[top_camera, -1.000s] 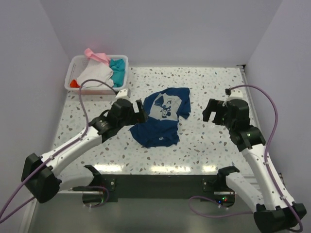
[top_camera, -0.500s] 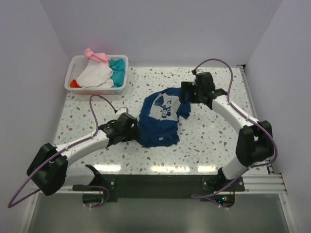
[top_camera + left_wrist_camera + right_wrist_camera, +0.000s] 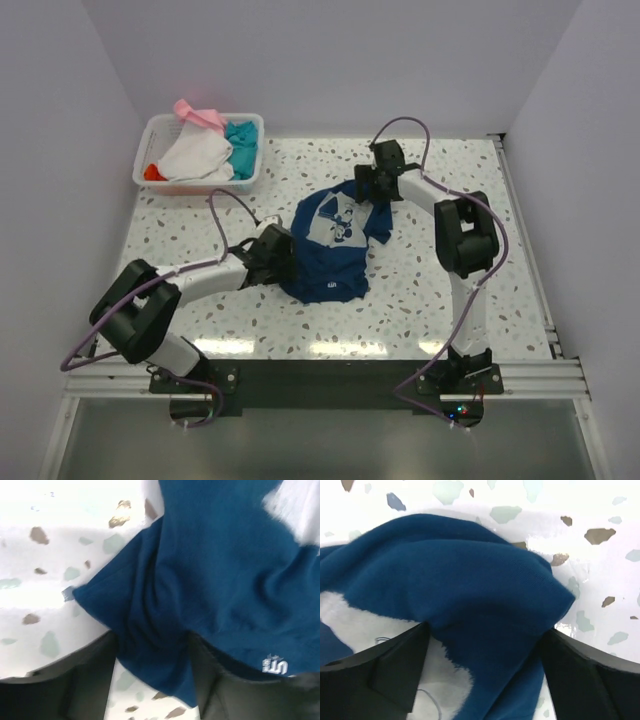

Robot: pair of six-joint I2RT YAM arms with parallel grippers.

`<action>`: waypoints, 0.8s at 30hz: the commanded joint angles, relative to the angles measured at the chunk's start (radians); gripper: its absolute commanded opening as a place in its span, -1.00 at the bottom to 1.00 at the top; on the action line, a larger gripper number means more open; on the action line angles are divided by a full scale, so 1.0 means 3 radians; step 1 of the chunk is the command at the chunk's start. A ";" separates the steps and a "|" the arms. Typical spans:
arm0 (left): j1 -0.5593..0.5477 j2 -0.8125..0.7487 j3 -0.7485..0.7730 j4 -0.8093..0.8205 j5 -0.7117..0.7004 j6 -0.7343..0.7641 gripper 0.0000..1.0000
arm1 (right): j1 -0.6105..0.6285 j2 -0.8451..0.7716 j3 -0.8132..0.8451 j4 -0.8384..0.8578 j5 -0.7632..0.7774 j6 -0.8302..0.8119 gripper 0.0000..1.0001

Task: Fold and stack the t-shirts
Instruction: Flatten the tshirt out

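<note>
A dark navy t-shirt [image 3: 330, 255] with a white cartoon print lies crumpled in the middle of the table. My left gripper [image 3: 283, 258] is at its near left edge. In the left wrist view the fingers [image 3: 85, 680], still partly open, are closing on a bunched fold of the navy cloth [image 3: 225, 580] from both sides. My right gripper [image 3: 372, 190] is at the shirt's far right corner, jaws wide, with a navy fold [image 3: 470, 570] lying between them [image 3: 485, 675]. White [image 3: 195, 155], teal [image 3: 240, 135], pink [image 3: 200, 113] and orange-red [image 3: 152, 172] t-shirts lie heaped in the basket.
The white plastic basket [image 3: 150, 128] stands at the far left corner of the speckled table [image 3: 450, 290]. Purple cables loop over both arms. White walls close the table on three sides.
Both arms have reached in to the navy shirt, the left to its near left edge, the right to its far right corner. The left jaws have narrowed around a fold; the right have barely begun closing.
</note>
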 commanded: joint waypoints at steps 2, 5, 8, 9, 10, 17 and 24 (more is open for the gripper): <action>0.0007 0.0269 0.0203 0.0268 0.0170 0.0005 -0.19 | -0.0002 0.0028 0.0237 -0.0030 0.0004 -0.0073 0.59; 0.0017 0.0336 0.0387 0.0089 -0.0044 0.0041 -1.00 | -0.0002 -0.0059 0.0150 0.0026 0.0065 -0.0073 -0.19; 0.0012 0.0194 0.0571 -0.0110 -0.0361 0.0097 -1.00 | -0.0002 -0.0340 0.0002 0.0062 0.0172 -0.0124 -0.66; 0.0012 0.0122 0.0612 -0.0151 -0.0529 0.0117 -1.00 | -0.0002 -0.0432 -0.0049 0.0082 0.0188 -0.0140 -0.76; 0.0012 -0.0051 0.0653 -0.0218 -0.0627 0.0148 -1.00 | -0.0002 -0.0681 -0.0100 0.0098 0.0224 -0.0145 -0.83; 0.0012 -0.0987 0.0950 -0.0326 -0.1190 0.0413 -1.00 | -0.0002 -0.2234 -0.0984 0.0282 0.0643 -0.0002 -0.74; 0.0002 -0.1800 0.1103 -0.0055 -0.0639 0.0705 -1.00 | -0.0002 -0.3815 -0.1436 -0.0060 0.0654 0.0090 -0.65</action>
